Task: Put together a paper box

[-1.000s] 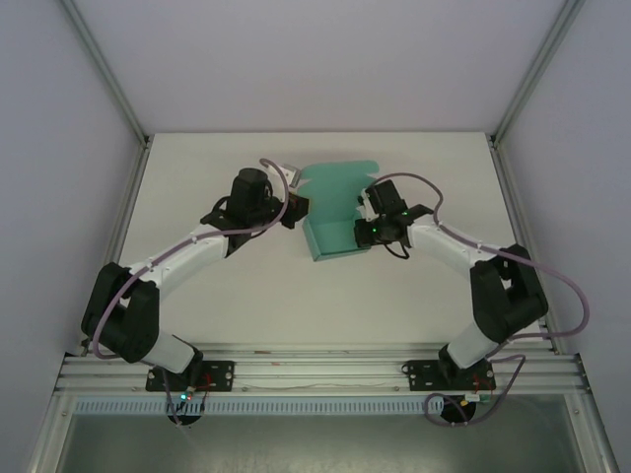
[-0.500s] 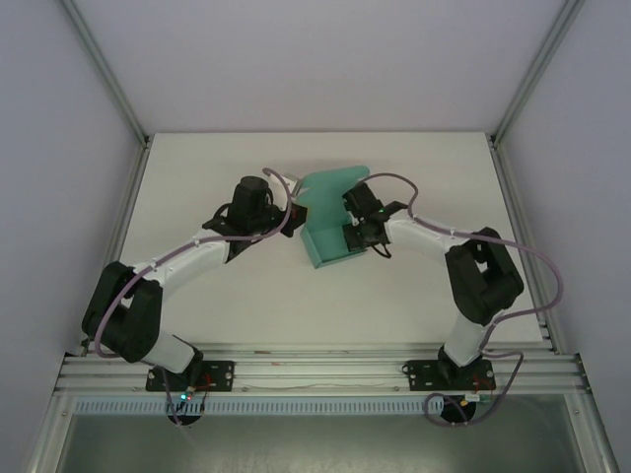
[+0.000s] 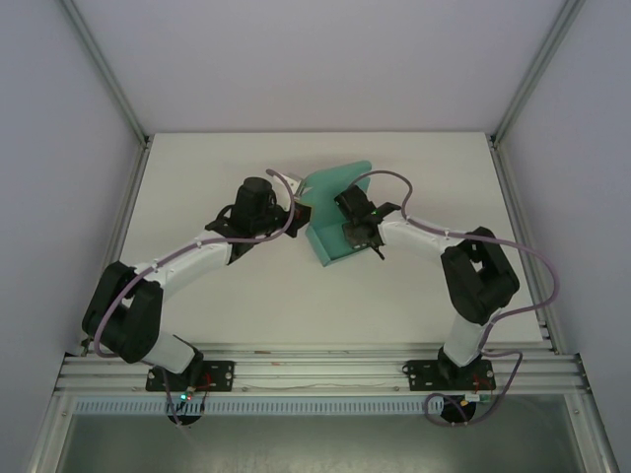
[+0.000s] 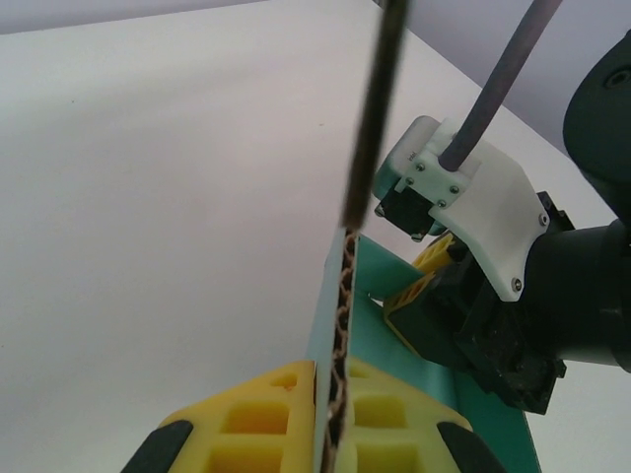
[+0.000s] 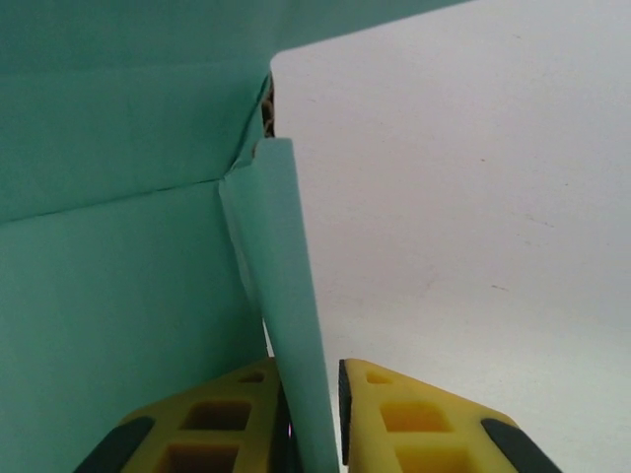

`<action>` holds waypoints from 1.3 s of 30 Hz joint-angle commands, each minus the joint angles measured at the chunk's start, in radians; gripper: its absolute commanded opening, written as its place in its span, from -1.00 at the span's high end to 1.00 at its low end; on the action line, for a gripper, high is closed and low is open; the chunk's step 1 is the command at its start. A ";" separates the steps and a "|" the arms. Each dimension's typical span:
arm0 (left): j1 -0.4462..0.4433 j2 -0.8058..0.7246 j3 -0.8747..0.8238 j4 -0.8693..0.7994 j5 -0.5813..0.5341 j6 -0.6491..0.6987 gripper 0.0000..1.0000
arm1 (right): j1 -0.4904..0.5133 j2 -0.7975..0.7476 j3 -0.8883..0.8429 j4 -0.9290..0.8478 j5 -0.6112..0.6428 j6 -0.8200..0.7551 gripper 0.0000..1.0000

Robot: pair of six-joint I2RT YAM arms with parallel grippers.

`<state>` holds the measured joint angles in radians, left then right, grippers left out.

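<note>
Right gripper moved inward, narrow astride a paper box flap, clamped or slack I cannot tell; left gripper pinches the wall, likely bracing the fold.

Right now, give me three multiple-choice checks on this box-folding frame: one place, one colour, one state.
1. Where does the paper box sit?
A) around the far middle of the table
B) at the near left corner
C) against the right wall

2. What colour are the finger pads?
A) black
B) yellow
C) white

3. What is the left end effector doing?
A) hanging wide open in the air
B) shut on the edge of a box wall
C) pressing shut on bare tabletop

Answers:
1 A, the top view shows the teal card there.
2 B, both wrist views show yellow pads.
3 B, the left wrist view shows the corrugated edge pinched between its pads.
</note>
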<state>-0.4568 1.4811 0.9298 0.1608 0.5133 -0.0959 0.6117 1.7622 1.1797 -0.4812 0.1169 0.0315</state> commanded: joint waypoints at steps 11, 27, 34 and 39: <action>0.001 -0.091 -0.008 0.066 -0.002 -0.028 1.00 | -0.036 0.046 -0.005 -0.082 0.208 0.035 1.00; 0.001 0.026 -0.040 0.116 0.170 0.134 1.00 | -0.038 -0.158 -0.076 0.060 -0.038 0.042 0.14; 0.008 0.109 -0.031 0.096 0.261 0.249 1.00 | -0.048 -0.244 -0.139 0.067 -0.144 0.029 -0.67; 0.010 0.130 -0.041 0.108 0.264 0.311 1.00 | -0.063 -0.310 -0.188 0.077 -0.129 0.044 -0.82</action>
<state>-0.4557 1.6146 0.9035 0.2321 0.7273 0.1349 0.5640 1.4994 1.0149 -0.4164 -0.0151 0.0666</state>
